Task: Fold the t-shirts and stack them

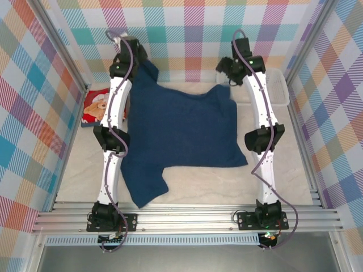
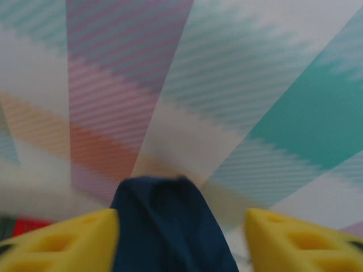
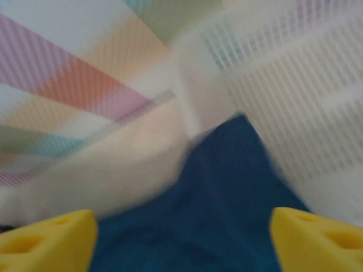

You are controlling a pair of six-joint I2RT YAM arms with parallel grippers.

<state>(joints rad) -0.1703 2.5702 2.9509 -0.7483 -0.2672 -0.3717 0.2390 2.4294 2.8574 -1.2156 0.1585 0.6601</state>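
Left end effector [image 2: 180,214], right end effector [image 3: 182,214] apart over navy shirt [image 1: 181,130]; red shirt [image 1: 93,106] part-hidden.

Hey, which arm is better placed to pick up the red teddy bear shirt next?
Left. The red shirt lies at the left edge of the table, right beside the left arm; the left gripper stands open. The right gripper is across the navy shirt, by the white basket.

Bare bench [image 1: 238,184] lay open along the near edge, while the navy shirt [image 1: 181,127] covered the middle, the red shirt [image 1: 95,107] occupied the left edge and the white basket [image 1: 280,86] blocked the far right corner.
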